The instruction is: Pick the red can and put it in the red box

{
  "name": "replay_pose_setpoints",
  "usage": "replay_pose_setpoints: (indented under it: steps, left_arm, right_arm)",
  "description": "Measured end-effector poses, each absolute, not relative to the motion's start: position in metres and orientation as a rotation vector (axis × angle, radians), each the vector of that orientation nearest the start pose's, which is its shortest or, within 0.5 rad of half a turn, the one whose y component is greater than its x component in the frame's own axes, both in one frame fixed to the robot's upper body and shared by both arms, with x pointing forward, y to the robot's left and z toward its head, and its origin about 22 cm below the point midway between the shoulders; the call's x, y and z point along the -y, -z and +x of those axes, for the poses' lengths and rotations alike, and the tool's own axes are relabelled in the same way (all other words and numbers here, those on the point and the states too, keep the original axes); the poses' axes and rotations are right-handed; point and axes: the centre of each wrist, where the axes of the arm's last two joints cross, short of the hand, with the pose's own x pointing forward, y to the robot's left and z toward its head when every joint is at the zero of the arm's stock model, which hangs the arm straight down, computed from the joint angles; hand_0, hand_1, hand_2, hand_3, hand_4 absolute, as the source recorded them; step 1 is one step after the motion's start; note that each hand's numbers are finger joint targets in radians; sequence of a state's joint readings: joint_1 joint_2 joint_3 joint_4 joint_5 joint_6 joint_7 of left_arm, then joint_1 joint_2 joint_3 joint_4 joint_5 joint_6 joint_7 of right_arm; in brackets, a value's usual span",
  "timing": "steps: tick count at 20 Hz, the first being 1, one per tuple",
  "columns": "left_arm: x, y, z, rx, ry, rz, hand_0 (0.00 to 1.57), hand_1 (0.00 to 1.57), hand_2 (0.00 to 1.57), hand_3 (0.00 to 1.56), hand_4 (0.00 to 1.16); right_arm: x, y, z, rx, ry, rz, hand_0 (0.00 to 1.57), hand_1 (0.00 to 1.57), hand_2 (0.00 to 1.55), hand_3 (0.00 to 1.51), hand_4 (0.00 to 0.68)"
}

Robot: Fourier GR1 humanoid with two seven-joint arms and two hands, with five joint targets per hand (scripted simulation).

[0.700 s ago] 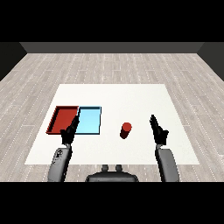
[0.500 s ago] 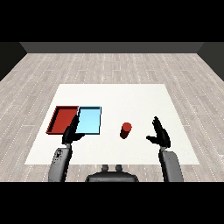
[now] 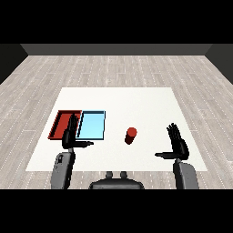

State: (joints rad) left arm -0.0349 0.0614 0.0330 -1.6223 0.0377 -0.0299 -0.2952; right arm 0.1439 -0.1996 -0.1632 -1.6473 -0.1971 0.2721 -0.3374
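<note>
The red can (image 3: 131, 135) stands upright on the white counter (image 3: 136, 102) at the middle of the frame, right of the light blue tray (image 3: 92, 125) and well apart from the red tray (image 3: 60, 124) at left; nothing has hold of it. The right hand (image 3: 178, 146) hovers at lower right, fingers straight, thumb out, empty; the left hand (image 3: 71, 135) is likewise open, over the trays' near edge. The reach looks like the step in hand; next the right hand must move left and curl round the can.
</note>
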Motion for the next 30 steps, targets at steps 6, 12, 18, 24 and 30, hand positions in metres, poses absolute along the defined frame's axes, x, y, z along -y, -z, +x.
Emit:
replay_pose_setpoints:
  steps: [6,12,18,24,30]
  left_arm:
    - [-0.242,-0.011,0.248,2.01,0.023,-0.008,0.0,0.0,0.0,0.0,0.0]
    - [-0.24,-0.006,0.246,2.029,0.035,0.011,0.0,0.0,0.0,0.0,0.0]
    - [-0.241,-0.011,0.246,2.027,0.032,0.021,0.0,0.0,0.0,0.0,0.0]
    - [-0.248,-0.007,0.247,2.029,0.033,0.035,0.0,0.0,0.0,0.0,0.0]
    - [-0.246,-0.008,0.25,2.025,0.021,0.029,0.0,0.0,0.0,0.0,0.0]
  right_arm:
    - [0.336,-0.009,0.199,1.925,-0.065,0.072,0.0,0.0,0.0,0.0,0.0]
    - [0.34,-0.007,0.196,1.935,-0.078,0.075,0.0,0.0,0.0,0.0,0.0]
    - [0.327,-0.005,0.21,1.93,-0.083,0.092,0.0,0.0,0.0,0.0,0.0]
    - [0.31,-0.006,0.224,1.907,-0.057,0.128,0.0,0.0,0.0,0.0,0.0]
    - [0.287,0.002,0.246,1.856,-0.039,0.185,0.0,0.0,0.0,0.0,0.0]
